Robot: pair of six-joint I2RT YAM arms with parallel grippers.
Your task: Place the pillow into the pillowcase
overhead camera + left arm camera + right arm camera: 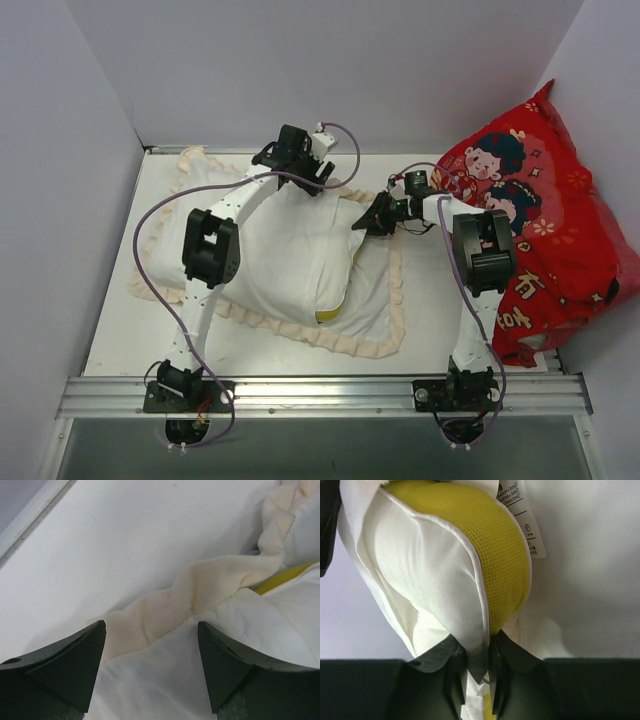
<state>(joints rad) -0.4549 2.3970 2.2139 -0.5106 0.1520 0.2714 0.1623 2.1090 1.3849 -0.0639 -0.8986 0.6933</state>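
Plainly, the two tools stand in opposite states. The left tool (300, 170) is at the far edge of the bedding, and its two dark fingers (65, 665) are spread wide with nothing between them. In the left wrist view the gap frames the cream frill (200, 587) of the pillowcase (385, 300) and a fold of white cloth just below it. Whether the fingertips touch the cloth cannot be told from here. A thin yellow sliver shows at the right edge of that view, tucked under the frill.

The right tool (365, 222) is clamped on the pillow (290, 250). In the right wrist view its fingers (515, 655) are drawn nearly together on the white piped seam at the pillow's end, right beside the yellow mesh strip (495, 545). The plump white body bulges away from the grip, and a printed care label (527, 520) hangs by the strip.

From above, the pillow lies in the middle of the white surface (120, 330) on top of the spread pillowcase, whose ruffled border shows around it on the near, left and right sides. Another bit of yellow shows at the pillow's near edge. How far the pillow sits inside the case cannot be made out. A large red cushion (560, 220) with cartoon children leans against the right wall, beside the right arm and apart from the bedding.
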